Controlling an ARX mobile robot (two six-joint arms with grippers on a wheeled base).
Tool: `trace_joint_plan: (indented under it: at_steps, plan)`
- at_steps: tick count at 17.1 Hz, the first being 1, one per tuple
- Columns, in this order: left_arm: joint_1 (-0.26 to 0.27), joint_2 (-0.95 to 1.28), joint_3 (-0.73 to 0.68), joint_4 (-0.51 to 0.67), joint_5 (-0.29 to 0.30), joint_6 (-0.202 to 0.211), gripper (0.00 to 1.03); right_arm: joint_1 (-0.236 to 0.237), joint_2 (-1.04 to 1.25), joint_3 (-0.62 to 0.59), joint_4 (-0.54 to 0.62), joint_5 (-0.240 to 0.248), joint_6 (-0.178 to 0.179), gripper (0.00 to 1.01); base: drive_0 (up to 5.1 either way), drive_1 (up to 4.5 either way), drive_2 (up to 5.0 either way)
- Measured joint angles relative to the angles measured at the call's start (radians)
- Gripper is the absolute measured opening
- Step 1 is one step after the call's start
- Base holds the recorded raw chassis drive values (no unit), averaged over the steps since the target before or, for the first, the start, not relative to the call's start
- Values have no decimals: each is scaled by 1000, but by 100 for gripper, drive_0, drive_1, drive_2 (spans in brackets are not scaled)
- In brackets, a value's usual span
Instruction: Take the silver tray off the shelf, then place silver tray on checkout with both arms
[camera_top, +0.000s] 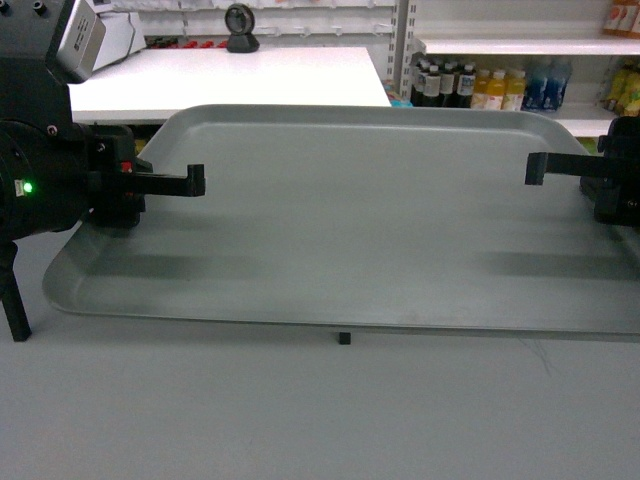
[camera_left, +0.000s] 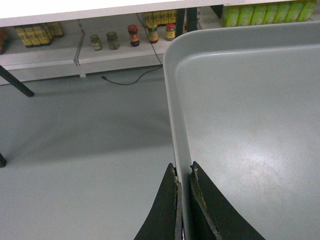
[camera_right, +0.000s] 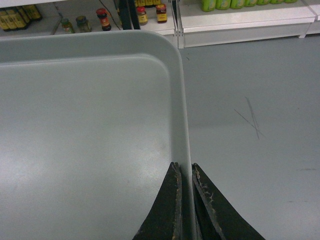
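I held the silver tray (camera_top: 370, 220) in the air between both grippers, the left gripper (camera_left: 183, 172) and right gripper (camera_right: 183, 170) each pinched on a short-end rim. It seemed stiff, wide, probably slick, with the checkout (camera_top: 230, 75) beyond my fingers.

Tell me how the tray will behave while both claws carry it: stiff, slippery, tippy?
The tray looks like rigid metal and shows no sag, so probably stiff. Each claw, left and right, pinches only the thin smooth rim, so it may slip. Wide and held at its ends, it could tilt if one arm lags.
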Motion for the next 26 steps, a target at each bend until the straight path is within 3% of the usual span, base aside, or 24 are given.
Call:
trace_joint_plan:
  at_steps: [23,26]
  plan:
    - [1,0,0,0,2,1,4,0,0,0,2,0,0,3,-496,250,250]
    - [1,0,0,-3,1,1,4,0,0,0,-2,0,0,3,0,303,-303]
